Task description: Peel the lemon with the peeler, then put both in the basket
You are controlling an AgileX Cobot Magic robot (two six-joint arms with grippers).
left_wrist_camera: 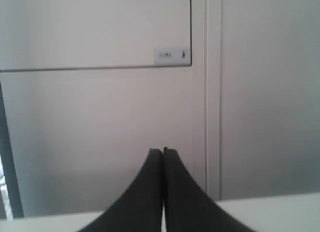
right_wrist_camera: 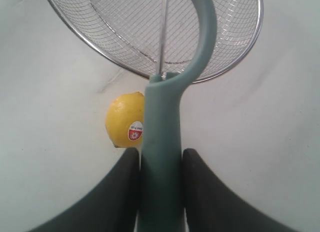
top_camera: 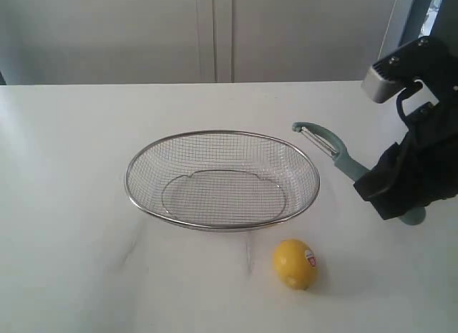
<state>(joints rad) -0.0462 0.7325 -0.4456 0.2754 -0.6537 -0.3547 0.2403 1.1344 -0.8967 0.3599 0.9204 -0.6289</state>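
The yellow lemon (top_camera: pixel 295 263) with its red-and-white sticker lies on the white table in front of the wire mesh basket (top_camera: pixel 143 197). My right gripper (top_camera: pixel 390 193) is shut on the teal handle of the peeler (top_camera: pixel 325 143), held above the table to the right of the basket, blade head pointing toward the basket. In the right wrist view the peeler (right_wrist_camera: pixel 162 137) runs between both fingers, with the lemon (right_wrist_camera: pixel 125 119) and the basket (right_wrist_camera: pixel 125 62) beyond it. My left gripper (left_wrist_camera: pixel 163 152) is shut on nothing and faces a wall; it does not appear in the exterior view.
The white table (top_camera: pixel 64 261) stretches to a grey panelled wall (top_camera: pixel 215 32) at the back. The right arm's dark body (top_camera: pixel 422 118) fills the right edge of the exterior view.
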